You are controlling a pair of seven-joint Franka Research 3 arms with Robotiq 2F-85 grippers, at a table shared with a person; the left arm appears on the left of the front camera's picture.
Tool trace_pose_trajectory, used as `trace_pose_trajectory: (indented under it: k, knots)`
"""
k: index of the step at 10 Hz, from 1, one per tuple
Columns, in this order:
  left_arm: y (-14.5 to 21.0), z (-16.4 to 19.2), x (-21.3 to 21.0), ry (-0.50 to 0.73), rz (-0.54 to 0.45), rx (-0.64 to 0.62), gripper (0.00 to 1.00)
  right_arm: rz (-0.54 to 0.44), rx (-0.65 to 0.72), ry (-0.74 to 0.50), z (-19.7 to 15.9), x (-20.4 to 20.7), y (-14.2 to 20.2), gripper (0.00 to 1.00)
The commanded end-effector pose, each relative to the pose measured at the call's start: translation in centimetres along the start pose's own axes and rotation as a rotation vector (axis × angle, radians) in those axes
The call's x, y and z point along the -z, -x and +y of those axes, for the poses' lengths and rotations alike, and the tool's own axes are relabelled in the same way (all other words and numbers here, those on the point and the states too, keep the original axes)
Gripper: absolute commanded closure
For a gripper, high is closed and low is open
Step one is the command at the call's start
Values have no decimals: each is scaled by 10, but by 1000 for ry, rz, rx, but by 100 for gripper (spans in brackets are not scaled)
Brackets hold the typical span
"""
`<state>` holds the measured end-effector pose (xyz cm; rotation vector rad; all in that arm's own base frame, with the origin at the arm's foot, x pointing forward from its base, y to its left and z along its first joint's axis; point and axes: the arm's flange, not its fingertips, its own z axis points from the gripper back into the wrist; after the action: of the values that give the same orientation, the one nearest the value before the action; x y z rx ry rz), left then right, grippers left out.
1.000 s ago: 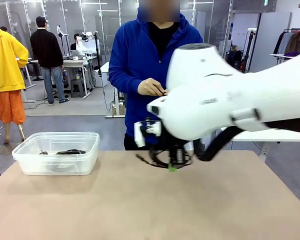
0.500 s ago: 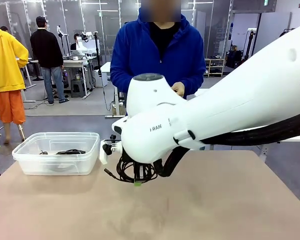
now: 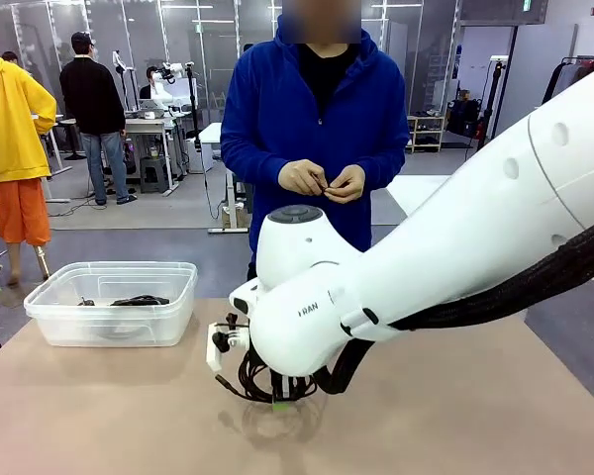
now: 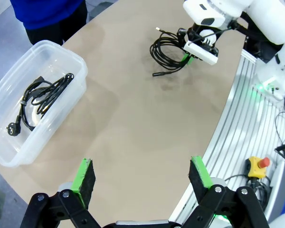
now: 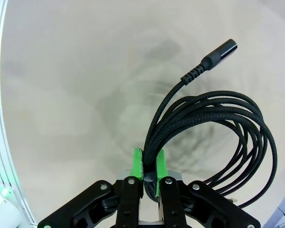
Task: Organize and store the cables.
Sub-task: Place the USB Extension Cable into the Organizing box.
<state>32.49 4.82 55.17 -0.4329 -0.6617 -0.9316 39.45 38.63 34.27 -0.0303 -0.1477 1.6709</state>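
Observation:
A coiled black braided cable (image 5: 213, 118) hangs just above the table, pinched between the green pads of my right gripper (image 5: 149, 164), which is shut on it. In the front view the same cable (image 3: 255, 381) dangles below my right gripper (image 3: 282, 401) near the table's middle, and the left wrist view shows that coil (image 4: 170, 50) too. Another black cable (image 4: 40, 95) with a round plug lies in the clear plastic bin (image 4: 9, 152). My left gripper (image 4: 142, 175) is open and high above the table, nothing between its pads. The person's hands (image 3: 325, 180) are together at chest height.
The clear bin (image 3: 54, 327) stands at the table's far left. The person stands at the far edge behind the middle. In the left wrist view a metal rail and a red stop button (image 4: 262, 163) lie beyond the table's curved edge.
My right arm has swung leftward and downward over the table with the coiled cable still in its grip. The person's hands have stayed about where they were.

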Motion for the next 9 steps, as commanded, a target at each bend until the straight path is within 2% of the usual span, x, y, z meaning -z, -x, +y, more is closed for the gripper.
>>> trace_pose_trajectory:
  k: [1, 2, 8, 9]
  knots:
    - [-1, 0, 1, 0, 9, -13, 0, 16, 7, 25, 3, 0, -2, 100]
    - [-1, 0, 1, 0, 9, -13, 0, 10, 12, 8, 4, 0, -1, 82]
    - [-1, 0, 1, 0, 9, -13, 0, -16, 34, -10, 3, -8, 4, 3]
    - [-1, 0, 1, 0, 9, -13, 0, -32, 53, -8, 5, -19, 8, 0]
